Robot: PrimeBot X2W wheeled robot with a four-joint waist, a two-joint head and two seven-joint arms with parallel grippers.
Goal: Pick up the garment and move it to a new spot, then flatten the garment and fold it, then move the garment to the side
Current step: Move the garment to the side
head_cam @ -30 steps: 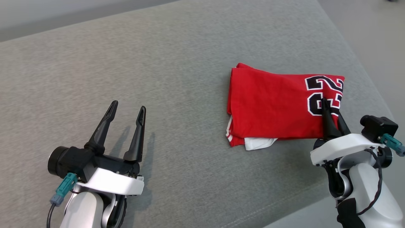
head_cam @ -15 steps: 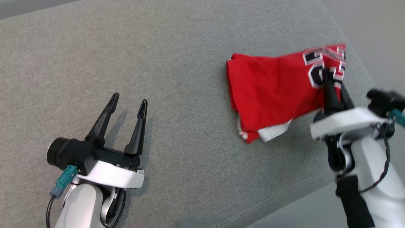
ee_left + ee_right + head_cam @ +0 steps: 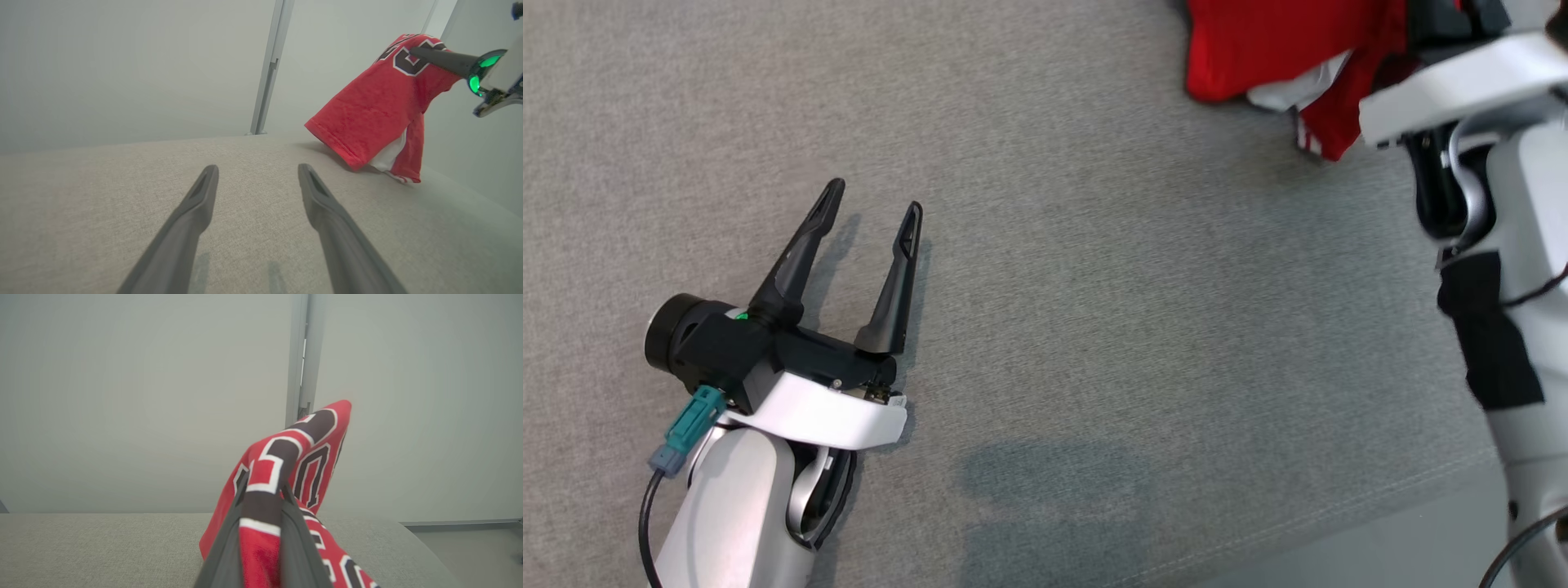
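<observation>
The red sports shirt with white trim point(image 3: 367, 110) hangs from the right gripper point(image 3: 264, 490), whose two dark fingers are pinched nearly together on the printed end. That end is up in the air. The low corner droops and seems to just touch the grey cloth-covered surface point(image 3: 1094, 286), on the robot's right side. The left gripper point(image 3: 874, 200) sits low over that surface, well apart from the shirt, fingers spread wide, with nothing in them.

I think this is the carrying step. To do it well, the arm should lift a bit more so the low corner does not drag and bunch up. It should go slow, so the shirt does not swing, and set it down at the side, still folded.

The print is big black number shapes with white edges. The cloth is folded over them, so I cannot tell which numbers. I see no brand name.
</observation>
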